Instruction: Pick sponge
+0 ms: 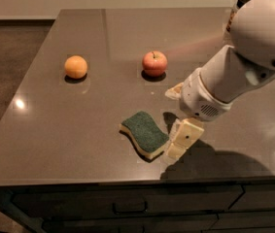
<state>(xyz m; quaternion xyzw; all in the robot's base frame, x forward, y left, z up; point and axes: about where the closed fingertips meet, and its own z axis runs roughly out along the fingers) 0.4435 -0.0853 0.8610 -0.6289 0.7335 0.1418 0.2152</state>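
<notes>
Cream plastic is what I have to steer by: the gripper (180,115) hangs low over the grey countertop (54,130) with its two fingers (185,136) spread wide apart and nothing held between them. One finger reaches down toward my side of the counter, the other pokes out behind the white wrist. The sponge (144,134) lies flat, just beside the nearer finger's tip, on the side away from the arm (244,67). I cannot tell whether tip and foam are touching. It sits beside the gap, not inside it.

My worry is that nearer finger. If I lower from here, I judge it would land on or shove the sponge's closest end, and on this glossy surface the sponge would likely skate or spin away from the hand. Closing now would catch air, or pinch one soft corner that squashes and slips free.

The sponge rests green side up, yellow foam showing along its near edge. Its long axis runs diagonally, one end right by the lower finger and the other slanting away from the hand and deeper onto the counter. The apple (154,63) sits well beyond the farther finger, and the orange (76,66) farther off again, past the sponge.
</notes>
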